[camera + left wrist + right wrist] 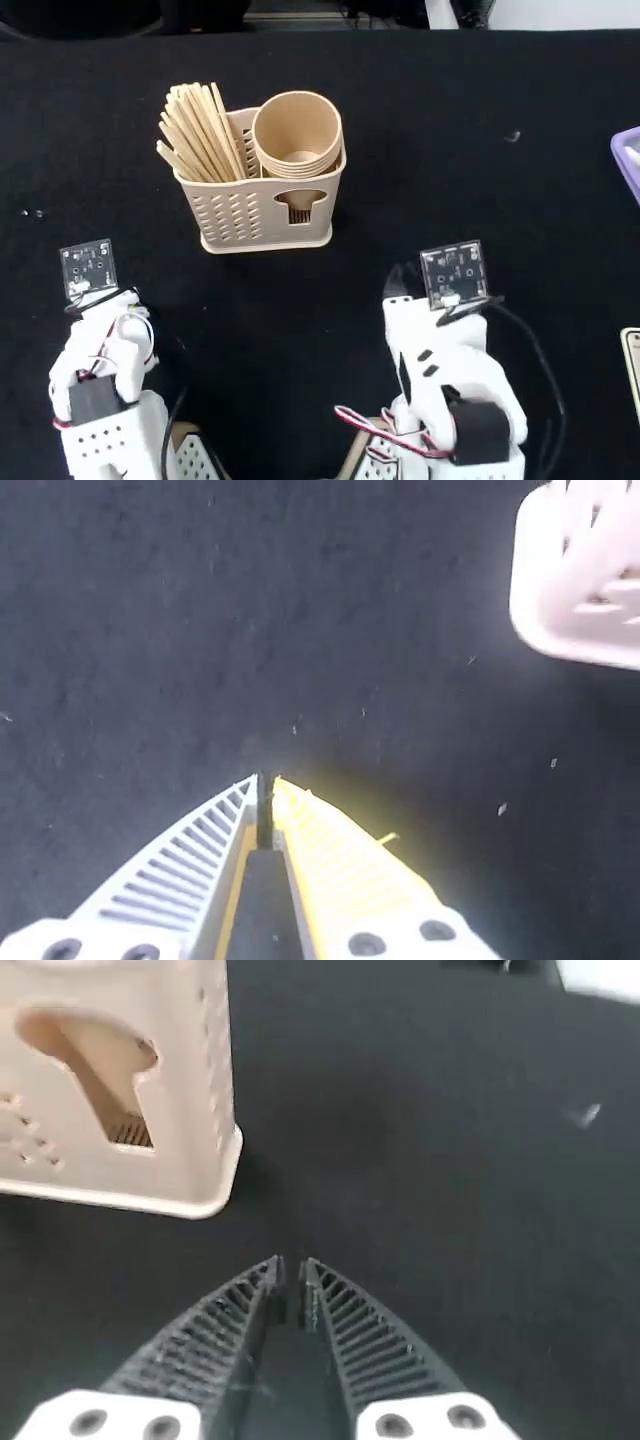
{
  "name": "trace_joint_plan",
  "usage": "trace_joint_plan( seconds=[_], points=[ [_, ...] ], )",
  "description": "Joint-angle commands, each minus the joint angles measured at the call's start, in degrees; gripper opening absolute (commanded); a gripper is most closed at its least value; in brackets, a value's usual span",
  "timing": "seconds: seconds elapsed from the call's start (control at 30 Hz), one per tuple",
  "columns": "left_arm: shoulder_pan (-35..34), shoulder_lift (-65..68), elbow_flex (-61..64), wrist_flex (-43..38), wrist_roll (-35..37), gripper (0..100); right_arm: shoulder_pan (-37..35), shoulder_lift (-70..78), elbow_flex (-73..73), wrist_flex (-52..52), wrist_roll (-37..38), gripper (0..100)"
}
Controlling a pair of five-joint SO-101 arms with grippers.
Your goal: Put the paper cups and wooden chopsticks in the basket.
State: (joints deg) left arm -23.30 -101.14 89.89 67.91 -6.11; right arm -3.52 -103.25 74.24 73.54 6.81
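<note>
A beige slotted basket point(245, 218) stands on the black table at the back centre-left. A stack of paper cups point(297, 134) sits in its right half and a bundle of wooden chopsticks point(198, 128) leans in its left half. My left gripper point(266, 784) rests shut over bare cloth, nothing between its fingers; a corner of the basket point(585, 585) lies beyond it. My right gripper point(291, 1270) is shut and empty, a short way in front of the basket's handle-hole wall point(120, 1110). In the high view both arms sit near the front edge, left point(100, 340) and right point(440, 340).
A purple-edged container point(628, 160) pokes in at the right edge, with a pale flat object point(632, 365) lower down. A small speck point(512, 136) lies at the back right. Black cloth point(480, 190) covers the table.
</note>
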Motion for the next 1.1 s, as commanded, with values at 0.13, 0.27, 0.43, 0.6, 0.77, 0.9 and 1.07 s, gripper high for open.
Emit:
trace_joint_plan(
  seconds=[0.13, 0.27, 0.43, 0.6, 0.77, 0.9, 1.07],
  points=[
    [8.1, -1.5, 4.4, -3.4, -0.8, 3, 1.4, -5.0, 11.6, 0.1, -1.0, 3.9],
    [12.0, -3.7, 7.4, -4.4, -0.8, 3, 1.6, -5.0, 15.2, 0.4, -1.0, 3.9],
    [12.2, -3.3, 7.4, -3.9, -0.6, 3, 1.7, -4.4, 22.5, 1.0, -1.0, 3.9],
    [12.6, -3.3, 7.4, -3.3, -0.5, 3, 6.9, -4.9, 22.3, 1.2, -1.0, 3.9],
    [12.6, -3.0, 7.4, -3.3, -0.4, 3, 13.5, -4.9, 22.3, 1.2, -1.0, 3.9],
    [12.8, -3.3, 7.4, -1.1, -0.4, 3, 18.5, -4.9, 22.3, 1.2, -1.0, 3.9],
    [12.5, -3.3, 7.4, -0.6, -0.6, 3, 12.7, -4.9, 22.3, 1.2, -1.0, 4.2]
  ],
)
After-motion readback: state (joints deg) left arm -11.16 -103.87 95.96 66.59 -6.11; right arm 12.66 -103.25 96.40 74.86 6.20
